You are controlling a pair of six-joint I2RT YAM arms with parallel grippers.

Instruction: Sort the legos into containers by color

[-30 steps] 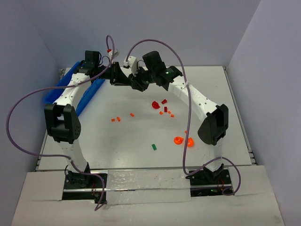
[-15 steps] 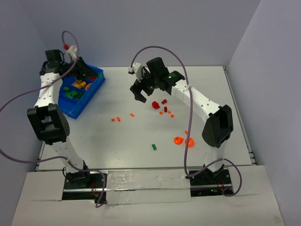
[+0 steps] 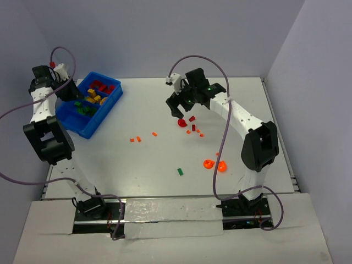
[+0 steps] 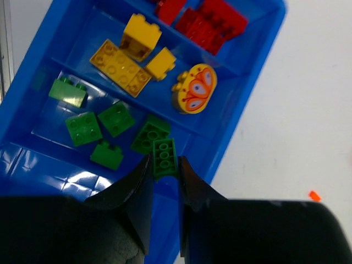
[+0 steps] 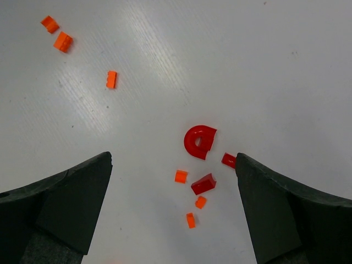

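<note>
My left gripper [image 4: 165, 165] is shut on a small green brick [image 4: 164, 157] and hangs over the green compartment of the blue bin [image 4: 258, 66]. From the top view this gripper [image 3: 70, 91] is above the bin's [image 3: 88, 131] left side. The bin holds red bricks [image 4: 209, 22], yellow bricks [image 4: 132, 55] and green bricks [image 4: 88, 126] in separate compartments. My right gripper [image 5: 173, 159] is open and empty, above a red arch piece [image 5: 198, 141], a red brick [image 5: 203, 184] and tiny orange bits [image 5: 181, 176]. Seen from the top, it [image 3: 179, 110] hovers just behind the arch [image 3: 181, 122].
A green brick [image 3: 180, 171] and two translucent orange rounded pieces [image 3: 209, 164] lie nearer the arm bases. Orange bits [image 3: 138, 138] lie mid-table. A round yellow piece with an orange pattern [image 4: 194, 88] sits among the yellow bricks. The bin is close to the table's left edge [image 3: 55, 159].
The two grippers were together at the back middle. The left one has swung left over the bin with the green brick. The right one has opened and moved over the red pieces.
</note>
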